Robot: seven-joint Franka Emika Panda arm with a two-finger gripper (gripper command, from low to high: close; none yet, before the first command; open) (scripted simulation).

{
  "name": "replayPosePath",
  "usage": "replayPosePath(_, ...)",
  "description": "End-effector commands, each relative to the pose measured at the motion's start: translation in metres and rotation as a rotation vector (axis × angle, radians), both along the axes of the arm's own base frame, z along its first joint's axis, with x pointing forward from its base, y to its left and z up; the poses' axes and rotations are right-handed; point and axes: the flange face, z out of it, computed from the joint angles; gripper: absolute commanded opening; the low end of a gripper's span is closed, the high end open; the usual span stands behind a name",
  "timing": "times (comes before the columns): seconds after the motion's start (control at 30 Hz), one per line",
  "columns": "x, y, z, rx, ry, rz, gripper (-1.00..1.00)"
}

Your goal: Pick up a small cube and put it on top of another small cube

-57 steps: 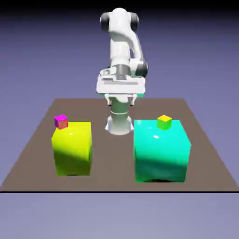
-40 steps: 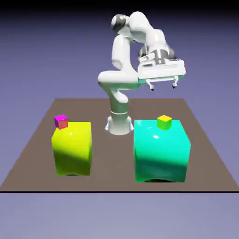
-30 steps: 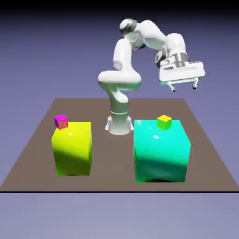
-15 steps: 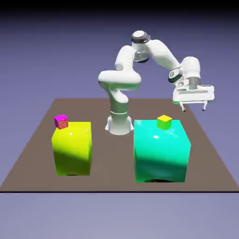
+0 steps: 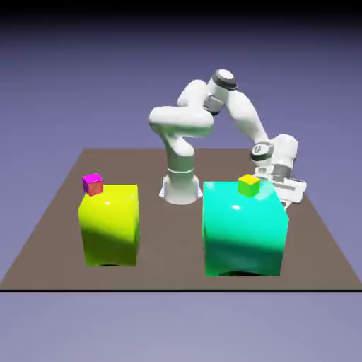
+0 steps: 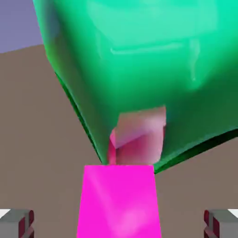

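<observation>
In the hand view a small pink cube (image 6: 118, 200) lies on the brown table, right against the big green block (image 6: 139, 60), whose glossy wall mirrors it. My gripper (image 6: 118, 225) is open. Its grey fingertips (image 6: 16, 223) stand wide to either side of the pink cube, touching nothing. In the exterior view my gripper (image 5: 286, 196) hangs low behind the teal block's (image 5: 244, 230) right corner, and that block hides the pink cube. A small yellow-green cube (image 5: 249, 185) sits on the teal block. A small magenta cube (image 5: 92, 184) sits on the yellow block (image 5: 109, 223).
The two big blocks stand side by side on the brown table (image 5: 170, 240), the yellow one at the exterior view's left and the teal one at its right. The robot's base (image 5: 179, 187) rises behind the gap between them.
The arm swung from the middle toward the exterior view's right, then came down behind the teal block's right corner. The gripper stayed open and no cube moved.
</observation>
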Motion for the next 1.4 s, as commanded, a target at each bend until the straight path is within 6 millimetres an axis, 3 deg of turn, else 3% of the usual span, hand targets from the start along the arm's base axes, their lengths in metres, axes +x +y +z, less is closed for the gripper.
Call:
replayPosePath(0.0, 0.007, -0.003, -0.012, 0.0, 0.0, 0.0, 0.0)
replayPosePath(0.07, 0.017, -0.011, -0.033, 0.0, 0.001, -0.003, 0.0)
replayPosePath(0.1, 0.017, -0.011, -0.033, 0.0, 0.001, -0.003, -1.0)
replayPosePath(0.13, 0.017, -0.011, -0.033, 0.0, 0.001, -0.003, -1.0)
replayPosePath(0.27, -0.009, 0.003, 0.016, 0.0, 0.001, -0.002, -1.0)
replayPosePath(0.33, -0.023, 0.014, 0.028, -0.012, 0.065, 0.02, -1.0)
replayPosePath(0.57, 0.0, 0.056, 0.099, -0.022, 0.271, -0.114, -1.0)
replayPosePath(0.67, 0.037, 0.054, 0.14, -0.015, 0.275, -0.267, -1.0)
replayPosePath(0.77, 0.078, 0.04, 0.187, -0.009, 0.252, -0.447, -1.0)
replayPosePath(0.9, 0.126, 0.005, 0.254, -0.005, 0.196, -0.708, -1.0)
replayPosePath(1.0, 0.159, -0.031, 0.29, -0.002, 0.068, -0.944, -1.0)
replayPosePath(1.1, 0.167, -0.039, 0.292, 0.0, 0.001, -1.006, -1.0)
replayPosePath(1.23, 0.171, -0.071, 0.238, 0.0, 0.001, -1.006, -1.0)
replayPosePath(1.27, 0.171, -0.073, 0.236, 0.0, 0.001, -1.006, -1.0)
replayPosePath(1.3, 0.171, -0.073, 0.236, 0.0, 0.001, -1.006, 1.0)
replayPosePath(1.33, 0.171, -0.073, 0.236, 0.0, 0.001, -1.006, 1.0)
replayPosePath(1.37, 0.171, -0.064, 0.249, 0.0, 0.003, -1.005, 1.0)
